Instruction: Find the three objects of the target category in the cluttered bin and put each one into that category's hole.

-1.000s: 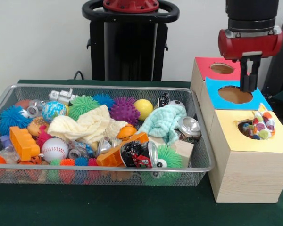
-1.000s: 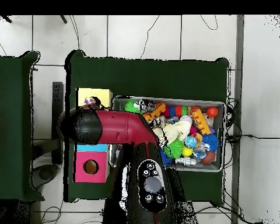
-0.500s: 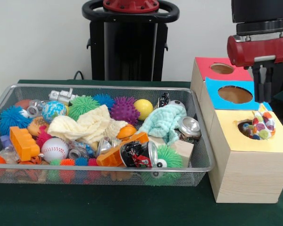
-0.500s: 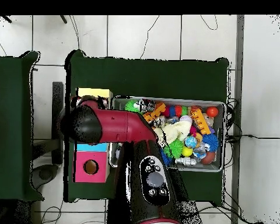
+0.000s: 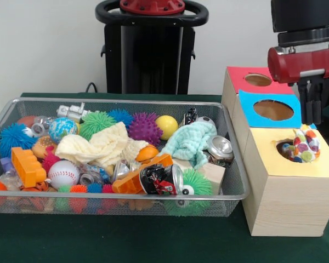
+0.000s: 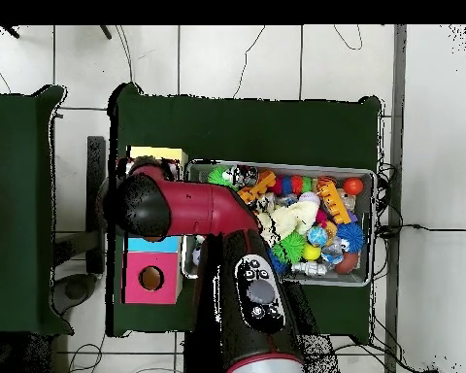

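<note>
The cluttered bin (image 5: 11, 109), the biggest thing on the table, lies left of the yellow-topped box (image 5: 290, 203) in the front view, its long axis running across the picture and its short right end facing that box. Its load of spiky balls, cans, a cream cloth (image 5: 101, 145) and a mint-green cloth (image 5: 191, 141) shows no confetti-printed piece on the surface. Confetti cloth (image 5: 302, 147) sits bunched in the hole (image 5: 282, 147) of the yellow top, part of it standing above the rim, so at least 1 piece looks delivered; how many of the 3 cannot be counted. The gripper (image 5: 314, 107) hangs above the box row's far right side, fingers closed and holding nothing.
</note>
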Available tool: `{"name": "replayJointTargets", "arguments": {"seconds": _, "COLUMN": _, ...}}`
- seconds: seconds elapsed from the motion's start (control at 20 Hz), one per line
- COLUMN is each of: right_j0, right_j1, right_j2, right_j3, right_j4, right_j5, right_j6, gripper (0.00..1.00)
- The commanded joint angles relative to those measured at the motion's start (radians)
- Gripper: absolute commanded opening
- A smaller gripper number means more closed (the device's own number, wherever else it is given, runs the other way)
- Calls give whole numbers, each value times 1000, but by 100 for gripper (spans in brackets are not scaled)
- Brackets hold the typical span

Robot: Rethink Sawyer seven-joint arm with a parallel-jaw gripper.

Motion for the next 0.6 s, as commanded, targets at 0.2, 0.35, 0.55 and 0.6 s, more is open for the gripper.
{"name": "replayJointTargets", "arguments": {"seconds": 0.2, "right_j0": 11, "right_j1": 131, "right_j2": -1, "right_j3": -6, "right_j4": -44, "right_j5": 149, "right_j6": 70, "gripper": 0}}
{"name": "replayJointTargets", "arguments": {"seconds": 0.35, "right_j0": 21, "right_j1": 152, "right_j2": -18, "right_j3": -26, "right_j4": -44, "right_j5": 157, "right_j6": 75, "gripper": 0}}
{"name": "replayJointTargets", "arguments": {"seconds": 0.55, "right_j0": 20, "right_j1": 170, "right_j2": -19, "right_j3": -32, "right_j4": -44, "right_j5": 138, "right_j6": 75, "gripper": 0}}
{"name": "replayJointTargets", "arguments": {"seconds": 0.6, "right_j0": 20, "right_j1": 178, "right_j2": -17, "right_j3": -32, "right_j4": -45, "right_j5": 125, "right_j6": 75, "gripper": 0}}
